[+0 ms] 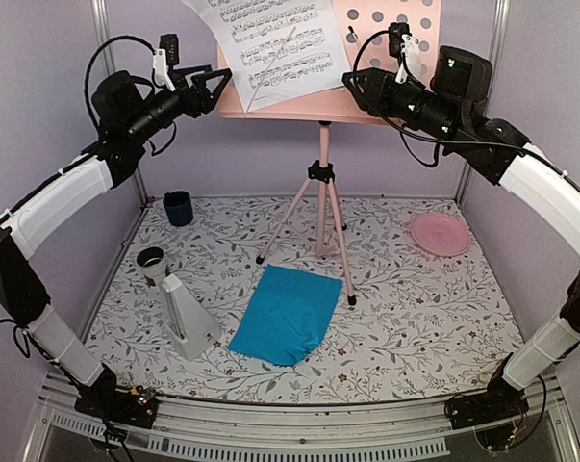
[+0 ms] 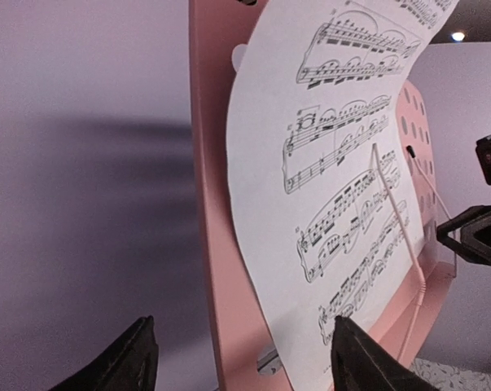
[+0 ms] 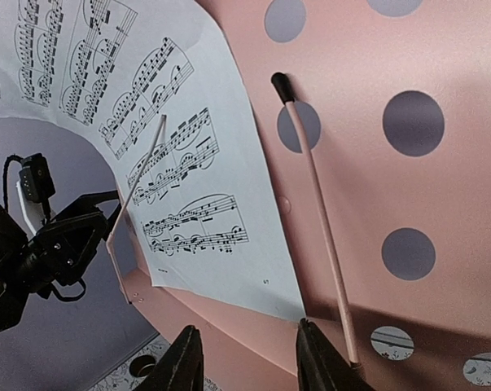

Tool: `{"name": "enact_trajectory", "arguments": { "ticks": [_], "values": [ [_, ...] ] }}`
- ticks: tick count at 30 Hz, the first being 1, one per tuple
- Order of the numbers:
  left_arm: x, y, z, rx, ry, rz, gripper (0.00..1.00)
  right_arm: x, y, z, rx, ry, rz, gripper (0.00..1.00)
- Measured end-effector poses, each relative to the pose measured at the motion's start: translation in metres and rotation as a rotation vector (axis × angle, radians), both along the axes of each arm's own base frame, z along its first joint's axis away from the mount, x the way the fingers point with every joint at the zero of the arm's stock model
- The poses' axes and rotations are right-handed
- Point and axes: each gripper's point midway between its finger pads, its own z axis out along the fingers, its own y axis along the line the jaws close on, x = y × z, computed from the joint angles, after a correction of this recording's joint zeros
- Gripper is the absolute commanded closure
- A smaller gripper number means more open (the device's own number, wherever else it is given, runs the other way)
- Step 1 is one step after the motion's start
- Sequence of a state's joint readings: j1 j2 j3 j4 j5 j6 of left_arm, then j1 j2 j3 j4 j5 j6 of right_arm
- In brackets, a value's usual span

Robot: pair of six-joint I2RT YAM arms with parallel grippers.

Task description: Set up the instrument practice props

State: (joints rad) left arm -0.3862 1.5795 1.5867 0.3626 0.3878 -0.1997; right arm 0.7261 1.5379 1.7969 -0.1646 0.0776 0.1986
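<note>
Lilac walls enclose a floral-patterned worktop (image 1: pixel 415 327). Toward its back stands the pink music stand (image 1: pixel 323 144), tripod legs spread, with its hole-punched tray (image 3: pixel 367 187) raised high. We see the white sheet (image 1: pixel 270 43) of printed music leaning on the tray's left half, its left side curling out past the tray's edge. A thin pink hold-down wire (image 3: pixel 314 204) lies on bare tray just right of the sheet.

Both arms are lifted high and bent at the elbow, forearms reaching inward at tray height. The left end effector (image 1: pixel 222 89) sits at the stand's left edge with its fingers spread wide and nothing gripped. The right end effector (image 1: pixel 352 82) faces the tray near the sheet's lower right corner, its jaws partly apart and holding nothing we can make out.

In front of the stand's feet the bright blue sheet (image 1: pixel 288 313) lies flat on the worktop, and the white metronome (image 1: pixel 186 318) sits further left. A dark blue cup (image 1: pixel 178 207) stands well left of the stand, and a pink plate (image 1: pixel 440 234) lies well to its right.
</note>
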Motion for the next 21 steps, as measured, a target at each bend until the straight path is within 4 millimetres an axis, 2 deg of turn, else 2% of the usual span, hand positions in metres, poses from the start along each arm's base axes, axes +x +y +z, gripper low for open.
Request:
{"name": "enact_trajectory", "arguments": {
  "ticks": [4, 9, 15, 21],
  "values": [
    [0.0, -0.001, -0.001, -0.003, 0.009, -0.012, 0.26, -0.003, 0.002, 0.0, 0.008, 0.004, -0.017, 0.52],
    [0.0, -0.009, -0.005, 0.003, 0.02, -0.056, 0.26, -0.004, 0.002, -0.002, 0.021, 0.011, -0.043, 0.39],
    [0.008, -0.012, -0.015, 0.006, 0.05, -0.061, 0.26, -0.002, -0.001, -0.002, 0.047, 0.024, -0.077, 0.36],
    [0.007, -0.012, -0.011, 0.003, 0.044, -0.061, 0.26, 0.003, -0.008, -0.002, 0.079, 0.027, -0.137, 0.29]
  ]
}}
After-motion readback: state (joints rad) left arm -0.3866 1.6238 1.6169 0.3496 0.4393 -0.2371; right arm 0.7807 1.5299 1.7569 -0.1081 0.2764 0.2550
